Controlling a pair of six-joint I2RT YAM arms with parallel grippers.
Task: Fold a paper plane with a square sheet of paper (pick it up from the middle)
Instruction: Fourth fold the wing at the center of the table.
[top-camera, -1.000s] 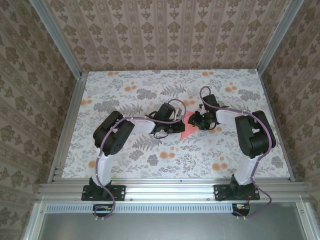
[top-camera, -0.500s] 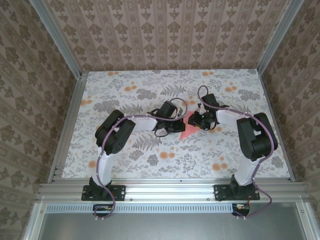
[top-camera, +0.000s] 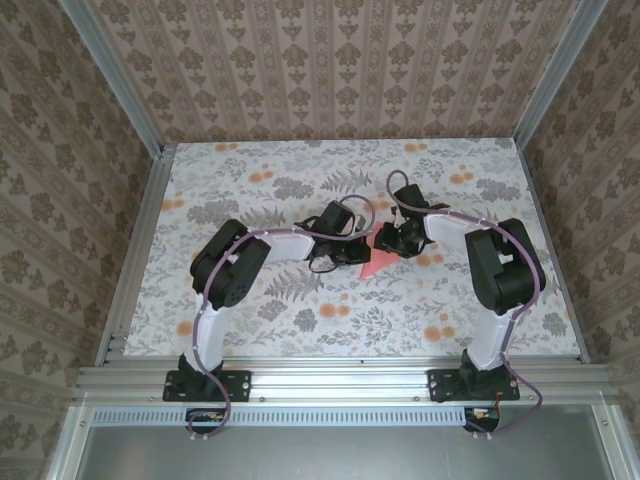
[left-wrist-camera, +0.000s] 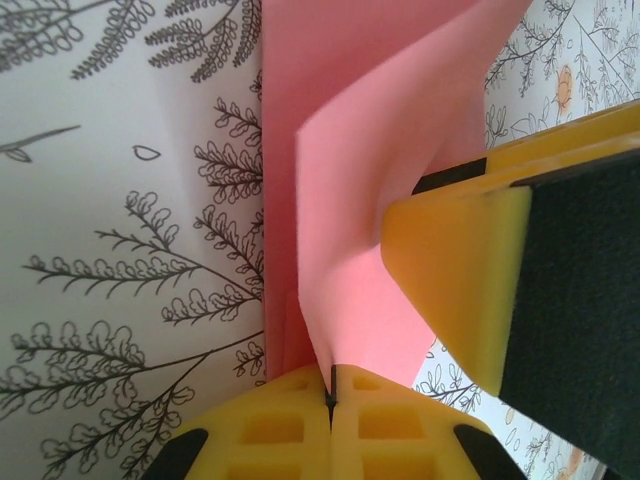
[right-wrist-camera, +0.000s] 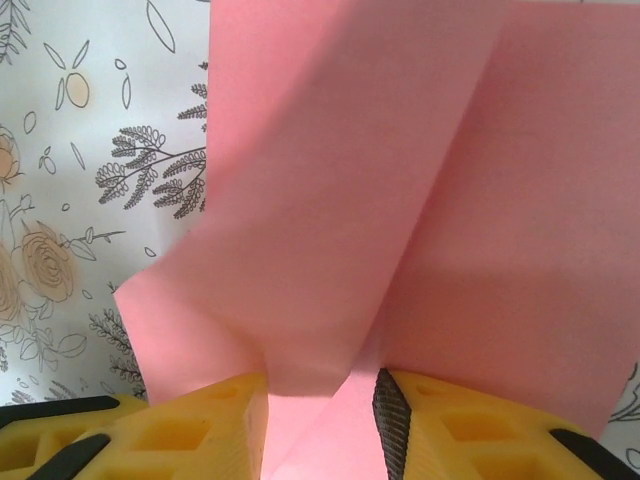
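Observation:
The pink-red sheet of paper (top-camera: 378, 264) lies folded in layers on the flowered table between both arms. My left gripper (left-wrist-camera: 331, 385) is shut on a raised crease of the paper (left-wrist-camera: 380, 170), the fold running straight into its closed yellow fingertips. In the top view it (top-camera: 352, 252) sits at the paper's left edge. My right gripper (right-wrist-camera: 320, 385) is open, its fingers standing either side of a lifted flap of paper (right-wrist-camera: 400, 200) without pinching it. One right finger (left-wrist-camera: 470, 280) presses close beside the fold. Whether the folds form a paper plane I cannot tell.
The table (top-camera: 250, 300) carries a floral cloth with small orange flower prints (top-camera: 434, 332). Aluminium rails (top-camera: 340, 377) frame the near edge and sides, with patterned walls behind. Both arms' cables (top-camera: 352, 205) loop over the grippers.
The right gripper has turned a little and its jaws have widened very slightly. The left gripper has stayed in place and keeps its pinch.

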